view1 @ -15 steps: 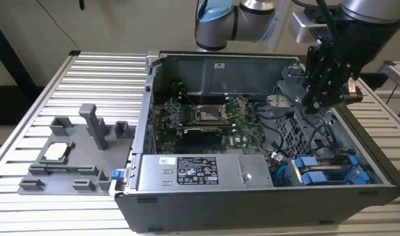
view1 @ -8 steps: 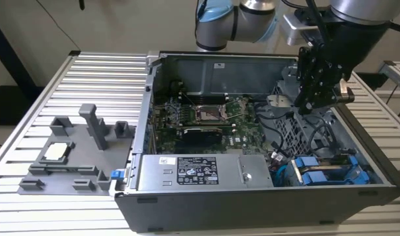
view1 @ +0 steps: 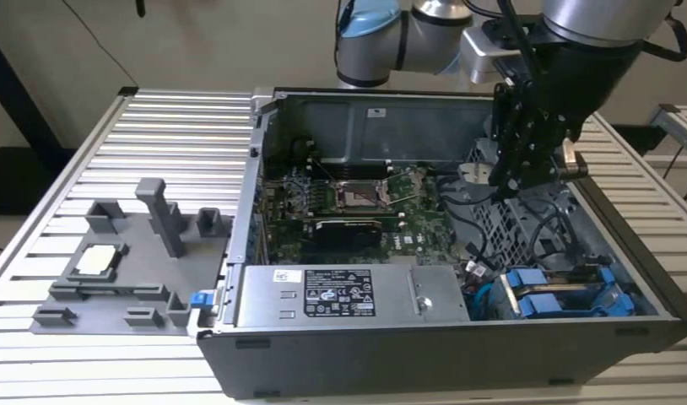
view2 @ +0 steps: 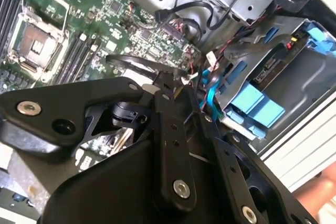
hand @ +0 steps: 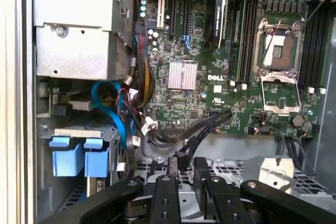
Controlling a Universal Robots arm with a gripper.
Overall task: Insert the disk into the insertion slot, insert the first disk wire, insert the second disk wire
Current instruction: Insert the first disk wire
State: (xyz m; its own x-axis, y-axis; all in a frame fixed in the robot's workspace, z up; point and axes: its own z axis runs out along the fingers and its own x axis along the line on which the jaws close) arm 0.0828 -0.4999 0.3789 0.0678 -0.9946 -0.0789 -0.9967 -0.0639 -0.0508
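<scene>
The claw (view1: pixel 512 187) hangs low inside the case (view1: pixel 434 346); its grip is partly open. Loose black cables (hand: pixel 199 126) nearby could snag it.

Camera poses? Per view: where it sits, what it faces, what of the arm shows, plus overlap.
Exterior view: off the arm, high, looking down into the open computer case; arm and gripper reach in at the exterior view's right.
First wrist view: on the arm, facing the motherboard; gripper links in foreground.
Second wrist view: on the arm, angled across that board; gripper links in foreground.
Shared: motherboard and blue carrier tabs in all three.
</scene>
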